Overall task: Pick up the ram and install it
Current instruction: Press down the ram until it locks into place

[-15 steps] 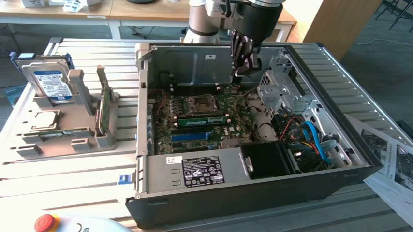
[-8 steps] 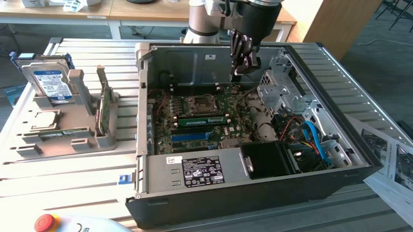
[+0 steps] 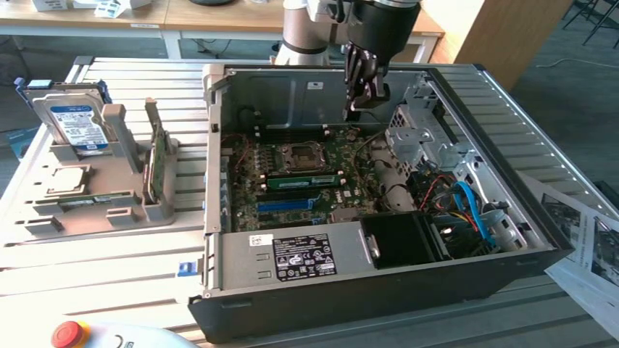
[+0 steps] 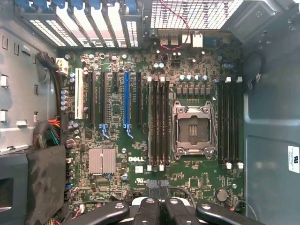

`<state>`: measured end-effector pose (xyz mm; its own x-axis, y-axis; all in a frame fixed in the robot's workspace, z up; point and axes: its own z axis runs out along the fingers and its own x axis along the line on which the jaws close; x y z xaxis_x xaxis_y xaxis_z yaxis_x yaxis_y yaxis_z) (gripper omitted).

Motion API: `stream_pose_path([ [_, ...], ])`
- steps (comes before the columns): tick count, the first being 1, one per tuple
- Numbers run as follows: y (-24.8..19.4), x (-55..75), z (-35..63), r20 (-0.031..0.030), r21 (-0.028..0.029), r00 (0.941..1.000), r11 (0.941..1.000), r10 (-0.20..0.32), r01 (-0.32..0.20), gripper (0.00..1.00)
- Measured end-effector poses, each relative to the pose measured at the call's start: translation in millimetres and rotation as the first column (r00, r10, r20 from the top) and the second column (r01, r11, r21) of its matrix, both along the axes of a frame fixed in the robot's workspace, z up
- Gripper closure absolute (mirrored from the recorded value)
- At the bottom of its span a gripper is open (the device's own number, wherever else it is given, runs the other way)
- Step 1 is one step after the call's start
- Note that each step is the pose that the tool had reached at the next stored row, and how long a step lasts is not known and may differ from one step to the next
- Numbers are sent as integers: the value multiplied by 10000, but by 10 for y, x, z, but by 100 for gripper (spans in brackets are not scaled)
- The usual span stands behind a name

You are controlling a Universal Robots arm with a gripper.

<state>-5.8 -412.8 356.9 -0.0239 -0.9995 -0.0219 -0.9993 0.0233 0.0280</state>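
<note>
The ram (image 3: 301, 181), a long narrow green stick, stands on edge in a memory slot just beside the empty CPU socket (image 3: 295, 156) on the motherboard inside the open computer case (image 3: 387, 290). My gripper (image 3: 360, 109) hangs above the board's far side, well clear of the ram, with its dark fingers pressed together and nothing between them. In the wrist view the gripper (image 4: 159, 192) looks straight down on the motherboard, over the CPU socket (image 4: 193, 129), the dark memory slots (image 4: 159, 124) and the long blue slot (image 4: 126, 101). From that angle I cannot pick the ram out among the slots.
A grey parts stand (image 3: 106, 210) at the exterior view's left holds a hard drive (image 3: 72, 119) and a taller green card (image 3: 155, 167). Inside the case are a metal drive cage (image 3: 421, 134), blue and red cables (image 3: 469, 206) and the power supply (image 3: 300, 254). A red stop button (image 3: 68, 333) sits in front.
</note>
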Motion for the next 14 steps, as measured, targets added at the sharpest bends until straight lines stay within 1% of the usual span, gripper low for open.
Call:
stream_pose_path([
  [8,-1,60,-1,0,1,10000,10000,0,0,89],
  [14,-2,62,-2,0,1,10000,10000,0,0,89],
])
